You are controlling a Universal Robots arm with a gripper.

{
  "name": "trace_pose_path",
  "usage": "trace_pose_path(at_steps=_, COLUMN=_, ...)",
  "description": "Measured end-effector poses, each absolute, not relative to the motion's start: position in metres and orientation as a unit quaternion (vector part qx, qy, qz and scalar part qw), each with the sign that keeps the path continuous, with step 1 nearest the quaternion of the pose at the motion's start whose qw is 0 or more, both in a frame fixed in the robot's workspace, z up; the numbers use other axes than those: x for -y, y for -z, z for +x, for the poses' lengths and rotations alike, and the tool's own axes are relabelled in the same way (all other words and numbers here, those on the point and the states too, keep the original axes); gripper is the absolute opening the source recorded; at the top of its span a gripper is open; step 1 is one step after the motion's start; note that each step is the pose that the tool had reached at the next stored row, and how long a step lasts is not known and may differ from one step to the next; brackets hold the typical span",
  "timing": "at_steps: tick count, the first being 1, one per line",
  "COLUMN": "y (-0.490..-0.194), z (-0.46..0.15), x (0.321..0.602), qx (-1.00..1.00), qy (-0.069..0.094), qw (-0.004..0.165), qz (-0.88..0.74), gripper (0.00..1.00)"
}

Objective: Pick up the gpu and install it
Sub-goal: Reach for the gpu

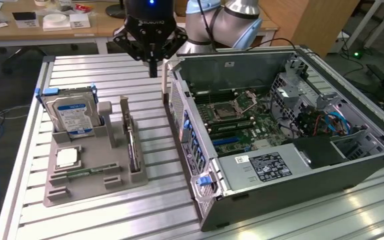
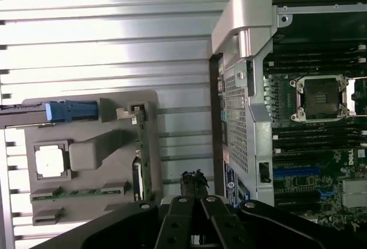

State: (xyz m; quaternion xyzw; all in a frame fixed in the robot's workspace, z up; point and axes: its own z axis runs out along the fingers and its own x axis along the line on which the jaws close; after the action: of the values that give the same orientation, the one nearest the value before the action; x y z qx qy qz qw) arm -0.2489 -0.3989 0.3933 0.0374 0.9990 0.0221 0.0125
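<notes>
Clearance is the worry. At the left in the exterior view, the tray [image 1: 92, 189] lies on the table [image 1: 112, 220]. Along the tray's side toward the case, the gpu [image 1: 131, 145] stands on edge in a narrow slot between grey posts [image 1: 124, 114], untouched. Thin and upright, it offers only a slim top edge. A grasp slightly off line would likely tip it against the posts or scrape the board. Across the tray the drive [image 1: 74, 114] also stands upright, near enough to be knocked by a wide approach. The case [image 1: 279, 192] lies open just beside the tray, its wall rising next to the gpu, so a card swung low could clip that wall. Farthest back, the gripper [image 1: 153, 70] hangs above the table, fingers pressed together and empty. In the wrist view the gripper [image 2: 195, 181] sits over bare table between the gpu [image 2: 143, 157] and the case [image 2: 241, 117], not over the card. Coming down closed from this offset, it would strike rather than straddle.
</notes>
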Motion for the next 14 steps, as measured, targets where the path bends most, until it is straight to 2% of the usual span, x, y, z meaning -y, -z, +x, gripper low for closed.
trace_pose_path(at_steps=14, y=-0.393, z=-0.286, x=0.399, qx=-0.999, qy=-0.022, qw=0.013, qz=0.037, gripper=0.11)
